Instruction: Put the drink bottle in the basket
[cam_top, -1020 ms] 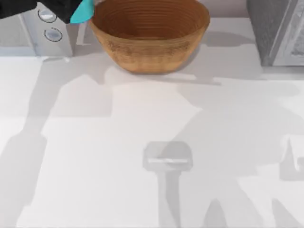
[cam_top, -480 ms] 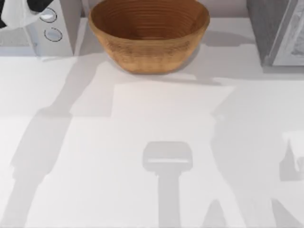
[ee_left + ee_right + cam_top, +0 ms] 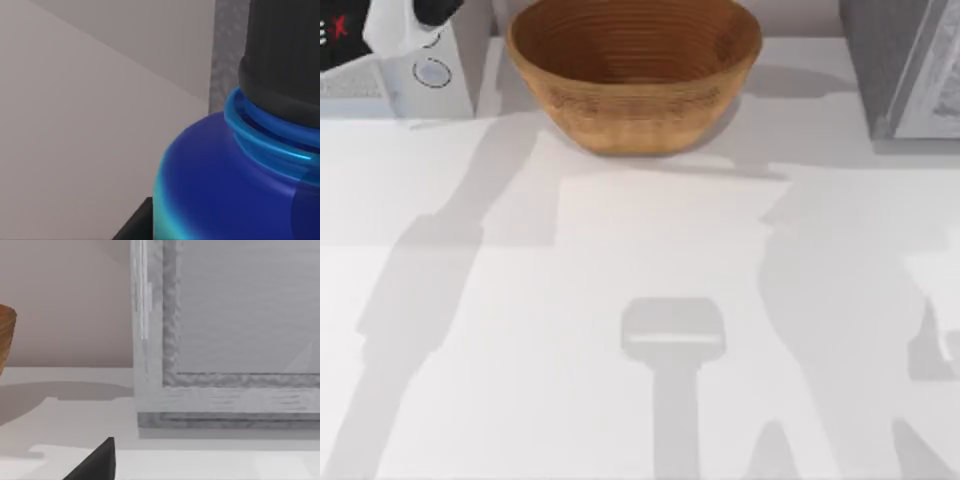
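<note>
- Your left arm sits at the far left corner of the bench, above the grey appliance with round dials, just left of the basket.
- The drink bottle looms close in the left wrist view: dark blue shoulder, black ribbed cap above it, a hint of turquoise low on the body. Judging by how near it sits to the wrist camera, it rides with the left claw, but only a dark fingertip shows, so you cannot tell how the claw is set on it.
- The basket stands at the far middle of the bench, open side up and with nothing in it.
- The step in hand, as I judge it, is the carry across to the basket. Bring the bottle rightward over the near-left part of the rim, keeping it high enough to clear the wicker edge.
- Stop over the middle of the bowl, not over the sloping wall, then lower before you let go, so the bottle does not roll or bounce out.
- Watch the appliance under the arm as you swing away from it.
- The right arm is parked off to the right, facing a grey framed cabinet; a dark tip shows in its wrist view, and you cannot tell how that claw stands.
</note>
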Controlling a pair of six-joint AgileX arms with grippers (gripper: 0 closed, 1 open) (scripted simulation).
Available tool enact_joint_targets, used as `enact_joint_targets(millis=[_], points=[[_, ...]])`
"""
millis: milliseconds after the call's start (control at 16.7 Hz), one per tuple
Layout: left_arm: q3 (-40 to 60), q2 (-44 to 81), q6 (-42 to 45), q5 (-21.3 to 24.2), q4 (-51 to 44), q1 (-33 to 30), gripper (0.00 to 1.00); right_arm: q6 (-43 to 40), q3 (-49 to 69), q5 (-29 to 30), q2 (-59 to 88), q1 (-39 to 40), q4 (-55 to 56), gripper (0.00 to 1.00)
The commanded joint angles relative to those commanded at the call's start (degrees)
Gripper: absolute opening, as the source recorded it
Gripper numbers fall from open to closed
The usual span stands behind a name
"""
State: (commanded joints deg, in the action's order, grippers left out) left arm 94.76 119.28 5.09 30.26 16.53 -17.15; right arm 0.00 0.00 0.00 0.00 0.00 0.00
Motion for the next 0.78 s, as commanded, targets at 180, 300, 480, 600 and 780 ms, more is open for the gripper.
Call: enact_joint_targets(millis=[180, 300, 480, 600, 780], points=[[4.1, 5.2, -0.1, -1.0, 0.9, -1.3, 0.0, 0.0, 0.0, 0.0, 0.0, 0.0, 0.0, 1.0], [5.1, 6.2, -0.4, -1.6, 1.3, -1.9, 0.0, 0.0, 0.0, 0.0, 0.0, 0.0, 0.0, 1.0], [5.1, 6.2, -0.4, -1.6, 1.3, -1.9, 0.0, 0.0, 0.0, 0.0, 0.0, 0.0, 0.0, 1.0], [5.1, 6.2, -0.4, -1.6, 1.3, -1.9, 0.15, 0.0, 0.0, 0.0, 0.0, 0.0, 0.0, 1.0], [5.1, 6.2, -0.4, -1.6, 1.3, -1.9, 0.38, 0.0, 0.0, 0.0, 0.0, 0.0, 0.0, 1.0]])
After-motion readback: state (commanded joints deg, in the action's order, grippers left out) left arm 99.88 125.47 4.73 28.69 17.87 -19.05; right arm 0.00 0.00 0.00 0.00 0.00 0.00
